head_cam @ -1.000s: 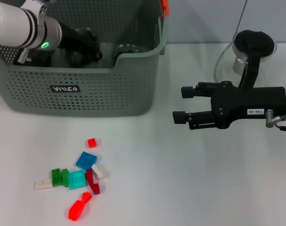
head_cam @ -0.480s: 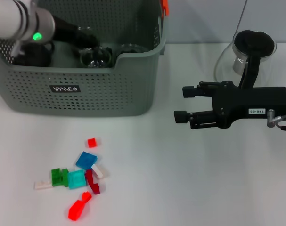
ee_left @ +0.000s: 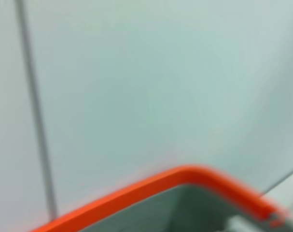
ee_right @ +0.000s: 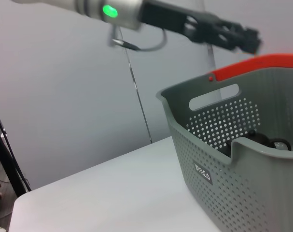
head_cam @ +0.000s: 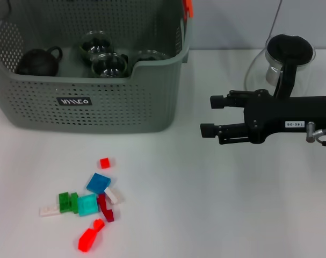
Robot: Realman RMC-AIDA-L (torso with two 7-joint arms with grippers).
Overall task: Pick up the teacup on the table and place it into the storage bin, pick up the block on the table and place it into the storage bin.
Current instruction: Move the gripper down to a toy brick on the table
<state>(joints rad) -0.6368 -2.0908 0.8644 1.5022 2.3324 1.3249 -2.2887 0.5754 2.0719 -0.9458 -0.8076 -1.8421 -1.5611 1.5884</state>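
The grey storage bin (head_cam: 120, 107) stands at the back left of the table. Inside it lie three glass teacups, one near the front wall (head_cam: 108, 64), one behind it (head_cam: 93, 41) and one at the right (head_cam: 149, 55). Several blocks are scattered in front of the bin, among them a small red one (head_cam: 104, 162), a blue one (head_cam: 99, 183) and a cyan one (head_cam: 88, 205). My right gripper (head_cam: 208, 115) hovers open and empty to the right of the bin. In the right wrist view my left gripper (ee_right: 243, 38) hangs high above the bin (ee_right: 243, 193).
A black teapot (head_cam: 38, 61) sits in the bin's left part. A glass pitcher with a black filter (head_cam: 289, 54) stands at the back right, behind my right arm. The left wrist view shows only the bin's orange rim (ee_left: 185, 176) and a pale wall.
My left arm has lifted out of the bin and left the head view at the upper left. The teacups and the teapot inside now show uncovered. My right gripper barely shifted.
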